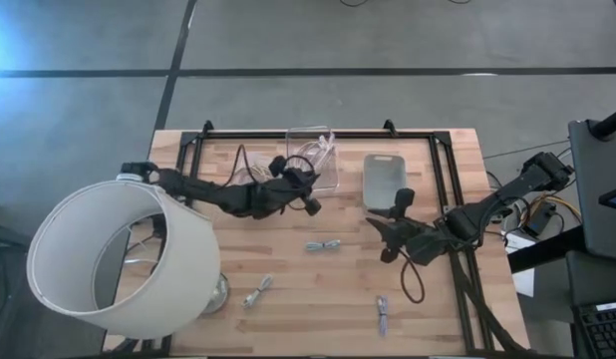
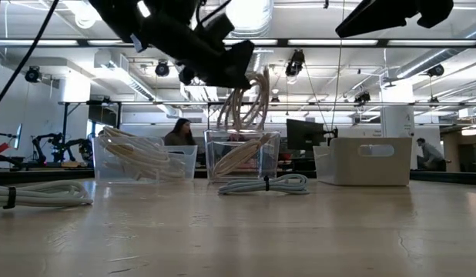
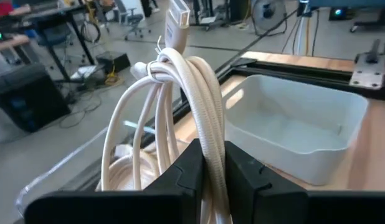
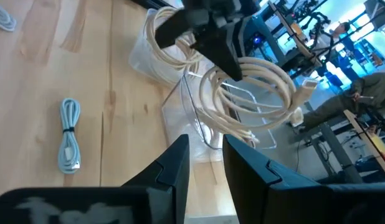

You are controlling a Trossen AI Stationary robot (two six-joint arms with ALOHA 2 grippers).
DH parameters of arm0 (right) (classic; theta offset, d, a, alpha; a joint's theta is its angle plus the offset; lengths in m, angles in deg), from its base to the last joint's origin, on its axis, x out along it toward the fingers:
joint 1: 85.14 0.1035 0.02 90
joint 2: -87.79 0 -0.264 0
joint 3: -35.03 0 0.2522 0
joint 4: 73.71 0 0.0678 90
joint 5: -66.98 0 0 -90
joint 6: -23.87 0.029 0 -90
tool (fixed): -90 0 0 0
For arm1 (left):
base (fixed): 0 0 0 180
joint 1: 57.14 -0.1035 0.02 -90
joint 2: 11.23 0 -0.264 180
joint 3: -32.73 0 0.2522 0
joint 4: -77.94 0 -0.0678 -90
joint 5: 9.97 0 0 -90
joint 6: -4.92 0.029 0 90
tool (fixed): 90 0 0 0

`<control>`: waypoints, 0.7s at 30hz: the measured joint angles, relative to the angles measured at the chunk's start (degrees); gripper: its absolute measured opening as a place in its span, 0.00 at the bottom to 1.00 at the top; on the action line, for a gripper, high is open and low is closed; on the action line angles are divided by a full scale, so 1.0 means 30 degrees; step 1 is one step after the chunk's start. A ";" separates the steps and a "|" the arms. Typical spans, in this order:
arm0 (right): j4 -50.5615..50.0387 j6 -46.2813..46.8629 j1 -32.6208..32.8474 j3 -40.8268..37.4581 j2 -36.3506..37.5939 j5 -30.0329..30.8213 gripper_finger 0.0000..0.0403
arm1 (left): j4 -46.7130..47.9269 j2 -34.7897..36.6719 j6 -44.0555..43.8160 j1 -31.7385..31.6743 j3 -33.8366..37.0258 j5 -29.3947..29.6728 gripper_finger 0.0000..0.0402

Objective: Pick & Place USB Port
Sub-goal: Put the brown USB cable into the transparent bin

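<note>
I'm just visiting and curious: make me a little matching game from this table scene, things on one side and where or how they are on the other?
Things:
1. left hand
2. right hand
3. clear bin
4. grey bin

States:
A. empty, beside the clear one
B. shut on the cream cable bundle, lifted above the table
C. holds more cream cables
D. nearly shut, holding nothing

Pairs: 1-B, 2-D, 3-C, 4-A
</note>
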 joint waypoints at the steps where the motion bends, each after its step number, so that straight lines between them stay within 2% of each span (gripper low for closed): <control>1: 0.0004 0.0000 0.0000 -0.0010 0.0000 0.0012 0.22 | 0.0195 -0.0073 -0.0223 -0.0074 0.0000 -0.0050 0.11; 4: 0.0002 -0.0237 0.0000 -0.0048 0.0000 0.0007 0.21 | 0.0880 -0.0344 -0.0116 -0.0082 0.0000 0.0078 0.11; 12: 0.0008 -0.0248 0.0000 -0.0143 0.0000 0.0015 0.20 | 0.1705 -0.0897 0.0030 -0.0111 0.0000 0.2354 0.11; 21: 0.0010 -0.0321 -0.0007 -0.0148 0.0000 0.0015 0.22 | 0.0468 -0.0512 0.0874 0.0096 0.0022 0.2727 0.11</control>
